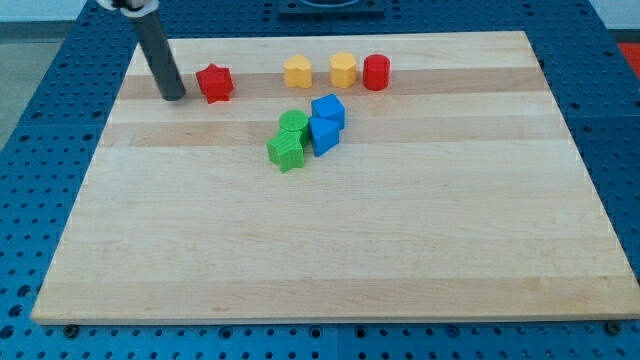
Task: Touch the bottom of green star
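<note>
The green star lies near the board's middle, toward the view's top. A second green block touches it just above. Two blue blocks, one above the other, sit against the green ones on the right. My tip rests on the board at the upper left, just left of a red star and far up-left of the green star. The dark rod rises from it toward the view's top left.
Two yellow blocks and a red cylinder stand in a row near the board's top edge. The wooden board lies on a blue perforated table.
</note>
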